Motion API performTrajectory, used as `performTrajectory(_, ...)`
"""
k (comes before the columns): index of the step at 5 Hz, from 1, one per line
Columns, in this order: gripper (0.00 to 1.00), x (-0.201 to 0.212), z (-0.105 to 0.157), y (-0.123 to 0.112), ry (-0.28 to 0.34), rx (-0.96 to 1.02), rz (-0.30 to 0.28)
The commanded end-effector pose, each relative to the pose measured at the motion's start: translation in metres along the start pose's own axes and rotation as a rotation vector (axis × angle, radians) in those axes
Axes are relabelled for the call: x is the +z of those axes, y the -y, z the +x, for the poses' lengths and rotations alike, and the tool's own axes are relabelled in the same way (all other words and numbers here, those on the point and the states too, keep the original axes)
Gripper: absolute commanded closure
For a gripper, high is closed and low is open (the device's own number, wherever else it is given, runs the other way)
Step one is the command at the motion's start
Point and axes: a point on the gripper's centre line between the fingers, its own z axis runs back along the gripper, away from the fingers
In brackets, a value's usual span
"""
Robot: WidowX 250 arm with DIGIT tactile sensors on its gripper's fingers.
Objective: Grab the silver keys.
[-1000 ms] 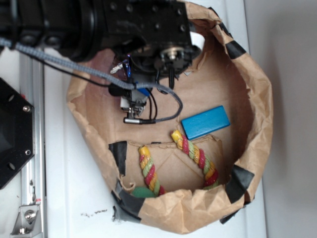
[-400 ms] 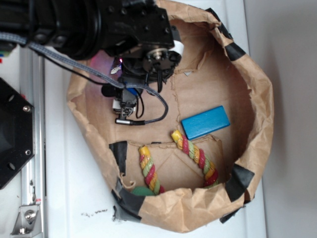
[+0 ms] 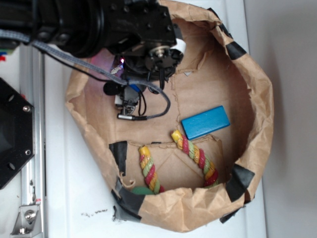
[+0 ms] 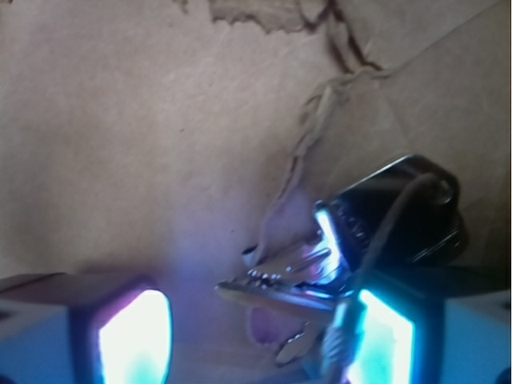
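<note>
Now the gripper [image 4: 256, 320] has shifted slightly right since a moment ago, fingers [image 4: 132, 336] spread apart around the silver keys [image 4: 292, 276].

From my feed: keys [image 4: 292, 272] shiny bare metal, flat, catching glare. Bag [image 3: 257, 124] crumpled matt brown paper, floor creased and torn; patches of black tape [image 3: 237, 181], slight sheen. Block [image 3: 205, 122] smooth blue, satin finish. Rope [image 3: 195, 156] twisted strands, glossy. Gripper [image 4: 256, 336] pads glowing, look glossy. Cable [image 3: 74, 62] on arm has woven grey sleeve.
</note>
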Motion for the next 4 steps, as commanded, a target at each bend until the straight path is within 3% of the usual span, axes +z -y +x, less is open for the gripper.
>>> performTrajectory(1,1.00,0.0012,0.0015,-0.0025,0.016,-0.001,-0.006)
performTrajectory(4,1.00,0.0107,0.0084,-0.0005,0.038,0.030,-0.011)
